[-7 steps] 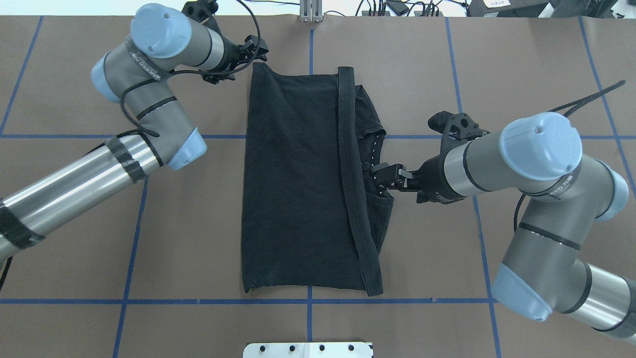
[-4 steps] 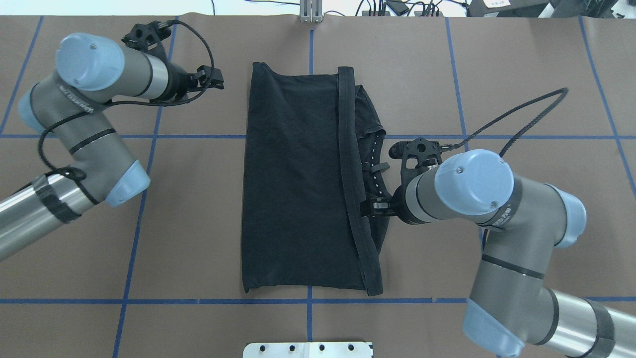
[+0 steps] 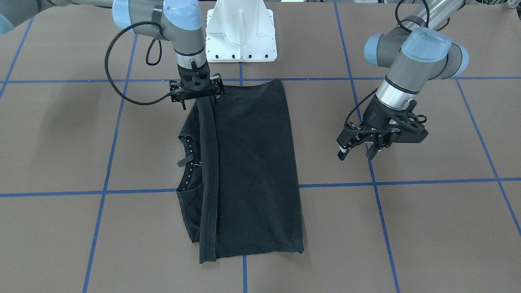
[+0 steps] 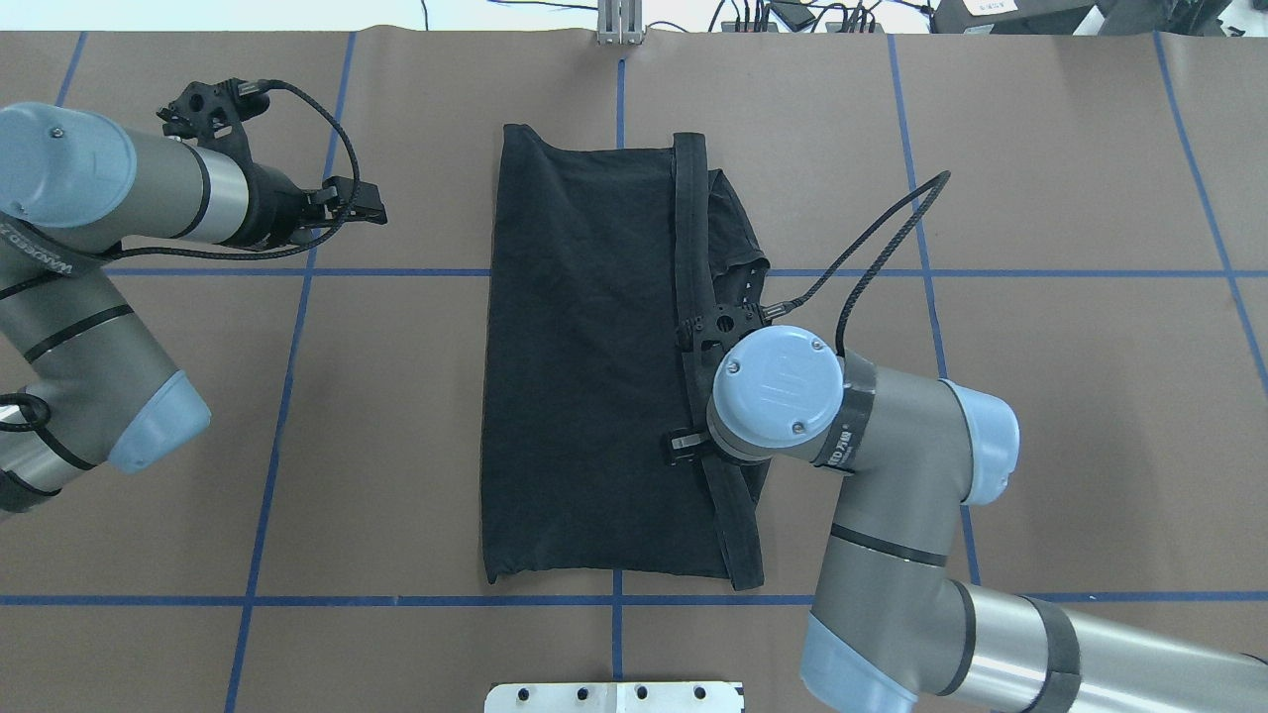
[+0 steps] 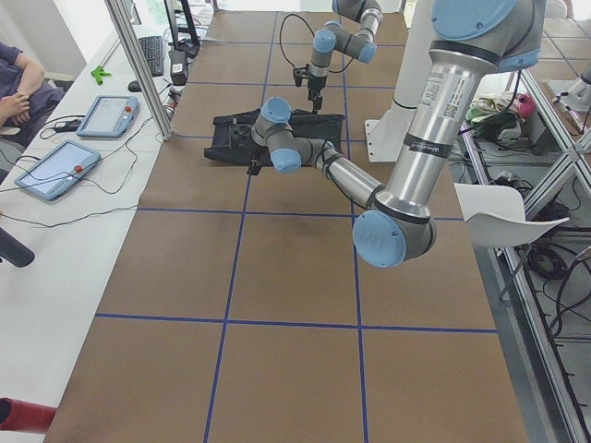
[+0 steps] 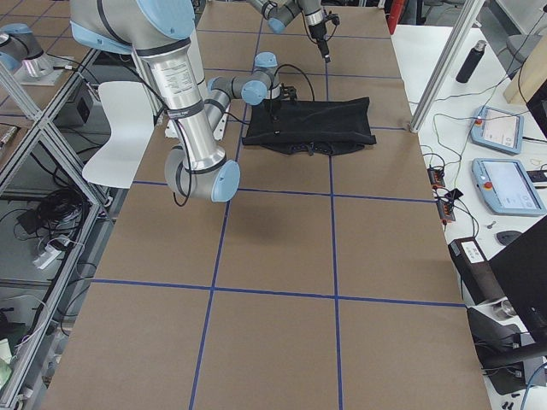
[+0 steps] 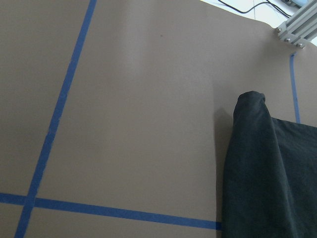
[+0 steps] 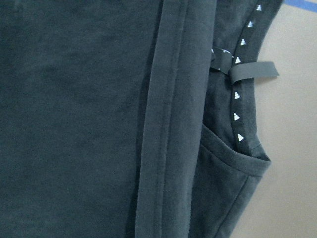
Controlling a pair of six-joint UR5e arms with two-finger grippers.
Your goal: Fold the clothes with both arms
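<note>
The black T-shirt (image 4: 584, 356) lies folded into a long strip on the brown table, plain side up, with its hem band (image 4: 691, 248) running lengthwise. The collar (image 8: 238, 106), trimmed with white triangles, peeks out beside the band. My right gripper (image 3: 198, 99) hovers over the band near the robot-side end of the T-shirt (image 3: 252, 162). It looks open and holds nothing. From overhead its wrist hides it except one finger (image 4: 684, 446). My left gripper (image 4: 369, 211) hangs open and empty well to the left of the shirt. The left wrist view catches only a shirt corner (image 7: 262, 168).
The white pedestal base (image 3: 241, 36) stands at the robot-side table edge. Blue tape lines (image 4: 297, 271) cross the brown cover. An aluminium post (image 4: 619, 25) rises at the far edge. Tablets (image 5: 55, 168) and a seated person (image 5: 18, 88) are beyond that edge.
My left arm pulled away leftward from the shirt's far left corner. My right arm swung from beside the collar to above the hem band, nearer the robot. The shirt has not moved.
</note>
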